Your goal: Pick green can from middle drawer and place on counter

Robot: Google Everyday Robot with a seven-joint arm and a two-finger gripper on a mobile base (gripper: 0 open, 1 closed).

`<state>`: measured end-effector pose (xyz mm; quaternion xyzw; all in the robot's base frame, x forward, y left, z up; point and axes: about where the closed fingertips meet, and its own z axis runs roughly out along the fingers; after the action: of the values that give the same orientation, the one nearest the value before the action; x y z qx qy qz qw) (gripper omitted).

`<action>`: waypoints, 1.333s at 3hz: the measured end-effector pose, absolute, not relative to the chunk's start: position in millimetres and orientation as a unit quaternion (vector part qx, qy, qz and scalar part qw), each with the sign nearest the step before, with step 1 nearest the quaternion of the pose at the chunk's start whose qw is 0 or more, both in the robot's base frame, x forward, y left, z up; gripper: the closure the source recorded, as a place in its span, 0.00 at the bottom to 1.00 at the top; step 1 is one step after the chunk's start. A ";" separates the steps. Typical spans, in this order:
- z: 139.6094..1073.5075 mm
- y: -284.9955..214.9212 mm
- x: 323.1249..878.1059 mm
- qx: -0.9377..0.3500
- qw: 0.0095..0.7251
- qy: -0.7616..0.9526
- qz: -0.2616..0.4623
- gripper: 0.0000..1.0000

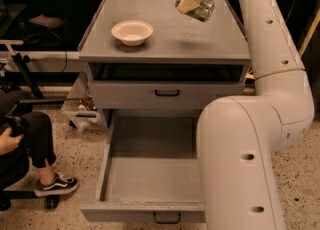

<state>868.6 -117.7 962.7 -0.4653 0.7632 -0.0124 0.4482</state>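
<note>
My gripper is shut on the green can and holds it tilted in the air above the right back part of the counter. The can looks shiny green with pale patches and is partly hidden by the fingers. The middle drawer stands pulled out wide below; the part of its flat grey floor that shows is bare, and my arm hides its right part.
A cream bowl sits on the counter's left part. A shallower drawer front with a black handle is just under the top. My white arm fills the right side. A seated person's leg and shoe are at the left.
</note>
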 end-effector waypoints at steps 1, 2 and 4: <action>965.9 -124.5 864.1 -0.451 0.464 0.762 0.021 1.00; 952.3 -153.5 860.9 -0.413 0.474 0.775 0.060 1.00; 913.1 -191.2 857.9 -0.364 0.450 0.811 0.086 1.00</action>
<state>857.9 -191.2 913.1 -0.3641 0.8107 0.0861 0.4502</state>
